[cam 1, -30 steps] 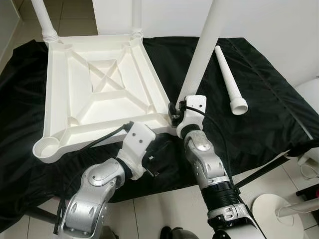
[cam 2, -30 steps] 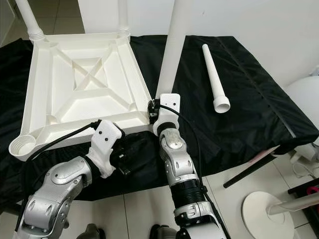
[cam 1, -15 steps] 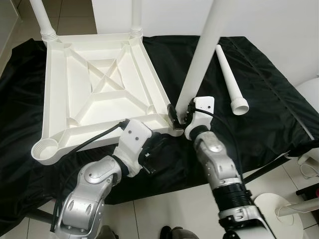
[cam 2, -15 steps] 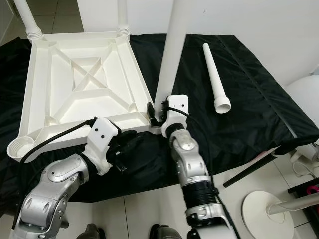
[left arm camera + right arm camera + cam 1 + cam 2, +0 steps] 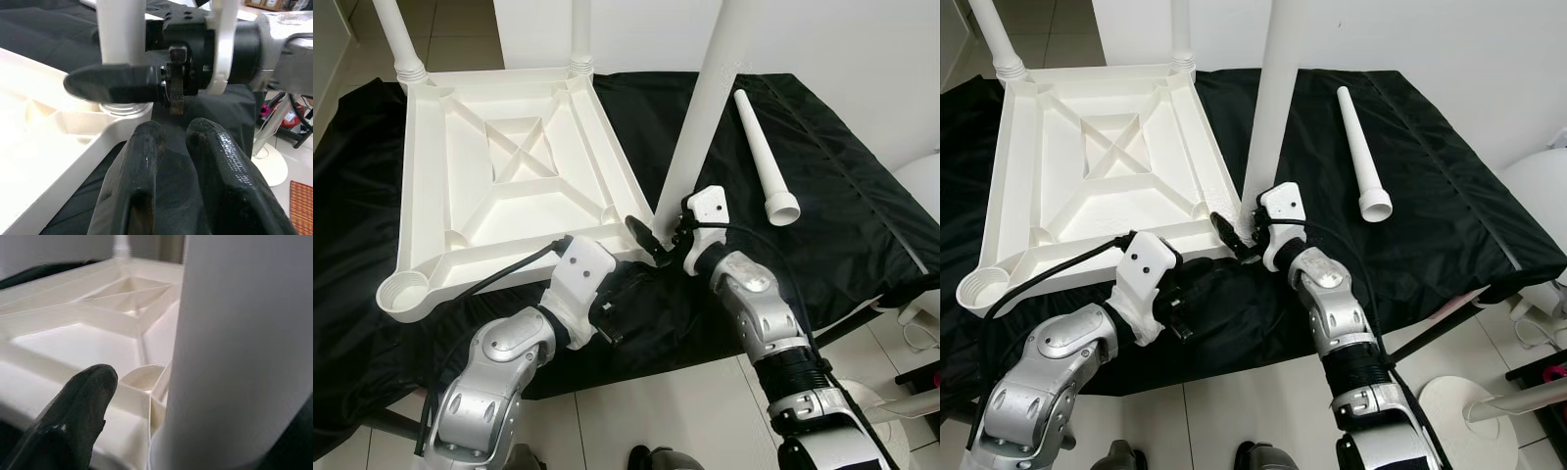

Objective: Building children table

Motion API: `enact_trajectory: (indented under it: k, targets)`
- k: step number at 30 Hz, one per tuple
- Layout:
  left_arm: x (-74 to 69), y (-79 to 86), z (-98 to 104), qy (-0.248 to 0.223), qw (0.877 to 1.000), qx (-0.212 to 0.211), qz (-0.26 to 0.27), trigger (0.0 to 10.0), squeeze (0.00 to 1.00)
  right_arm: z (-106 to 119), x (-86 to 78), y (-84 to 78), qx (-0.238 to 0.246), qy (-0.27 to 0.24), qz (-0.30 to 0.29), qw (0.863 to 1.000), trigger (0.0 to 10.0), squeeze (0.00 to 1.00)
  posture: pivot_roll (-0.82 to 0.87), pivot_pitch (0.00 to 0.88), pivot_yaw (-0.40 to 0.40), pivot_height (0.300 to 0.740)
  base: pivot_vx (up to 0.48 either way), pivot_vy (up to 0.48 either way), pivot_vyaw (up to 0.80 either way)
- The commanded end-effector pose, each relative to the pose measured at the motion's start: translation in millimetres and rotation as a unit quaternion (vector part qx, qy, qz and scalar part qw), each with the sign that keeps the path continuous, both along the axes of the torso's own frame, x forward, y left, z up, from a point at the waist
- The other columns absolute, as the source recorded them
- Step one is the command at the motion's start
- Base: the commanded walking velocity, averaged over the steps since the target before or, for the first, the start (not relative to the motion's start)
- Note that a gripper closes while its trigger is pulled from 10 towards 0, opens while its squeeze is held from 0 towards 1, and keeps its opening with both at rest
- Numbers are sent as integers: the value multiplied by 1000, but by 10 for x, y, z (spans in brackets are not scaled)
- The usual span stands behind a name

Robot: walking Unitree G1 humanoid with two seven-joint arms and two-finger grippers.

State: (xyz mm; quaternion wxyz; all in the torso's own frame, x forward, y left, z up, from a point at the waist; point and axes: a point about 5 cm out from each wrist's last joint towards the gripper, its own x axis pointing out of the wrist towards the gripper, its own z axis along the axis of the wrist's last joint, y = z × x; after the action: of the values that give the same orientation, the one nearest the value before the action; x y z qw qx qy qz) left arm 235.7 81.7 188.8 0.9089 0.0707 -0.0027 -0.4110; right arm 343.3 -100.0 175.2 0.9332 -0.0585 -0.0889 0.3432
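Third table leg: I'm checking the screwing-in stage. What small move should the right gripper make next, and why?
Probably close around the third table leg again for another twist: the right gripper is open beside its base in the tabletop corner socket.

Three upright legs [image 5: 710, 108] of the inverted table top [image 5: 499, 186] are cut off by the upper edge of the head views. The right gripper [image 5: 656, 238] has one finger [image 5: 68, 421] visible in its wrist view; the other is hidden behind the near leg. The black cloth [image 5: 862, 196] hides the supporting surface beneath.
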Motion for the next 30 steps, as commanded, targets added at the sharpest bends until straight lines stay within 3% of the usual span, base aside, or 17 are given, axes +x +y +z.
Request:
enact_trajectory:
  k: [1, 10, 11, 12, 13, 14, 15, 17, 18, 28, 29, 30]
  targets:
    - [22, 3, -1, -3, 1000, -2, 28, 10000, 0, -33, 29, -15, -21, -1, 22, 1000, 10000, 0, 27, 104, -43, 740, 0, 0, 0]
    - [21, -3, 12, -4, 1000, -5, 31, 10000, 0, -103, 180, -132, -56, 26, 47, 997, 10000, 0, 37, 110, -47, 740, 0, 0, 0]
    - [20, 2, 12, -4, 999, -5, 32, 10000, 0, -123, 190, -140, -58, 31, 51, 996, 7804, 0, 37, 114, -44, 740, 0, 0, 0]
    - [20, 2, 12, -4, 999, -5, 32, 10000, 0, -123, 190, -140, -58, 31, 51, 996, 7804, 0, 37, 114, -44, 740, 0, 0, 0]
    - [22, 7, 15, -4, 999, -5, 33, 10000, 0, -151, 209, -145, -62, 36, 60, 996, 4392, 0, 38, 116, -42, 740, 0, 0, 0]
    - [22, 7, 15, -4, 999, -5, 33, 10000, 0, -151, 209, -145, -62, 36, 60, 996, 4392, 0, 38, 116, -42, 740, 0, 0, 0]
    - [23, 9, 16, -4, 999, -5, 34, 10000, 0, -163, 217, -145, -64, 40, 62, 995, 1529, 0, 38, 117, -41, 740, 0, 0, 0]
    - [24, 9, 18, -4, 999, -6, 34, 10000, 0, -170, 227, -147, -65, 42, 64, 995, 1529, 0, 38, 117, -41, 740, 0, 0, 0]
    - [25, 11, 19, -4, 999, -6, 34, 10000, 0, -174, 233, -149, -69, 40, 67, 995, 0, 0, 37, 120, -42, 740, 0, 0, 0]
    - [13, 14, 24, -3, 999, -7, 38, 10000, 0, -316, 241, -204, -63, 77, 69, 993, 0, 0, 46, 129, -45, 740, 0, 0, 0]
    - [13, 20, 21, -2, 999, -7, 39, 10000, 0, -341, 239, -191, -50, 88, 61, 993, 10000, 0, 47, 132, -48, 740, 0, 0, 0]
    - [13, 25, 19, -2, 999, -7, 40, 10000, 0, -359, 237, -181, -41, 97, 55, 993, 10000, 0, 47, 132, -48, 740, 0, 0, 0]
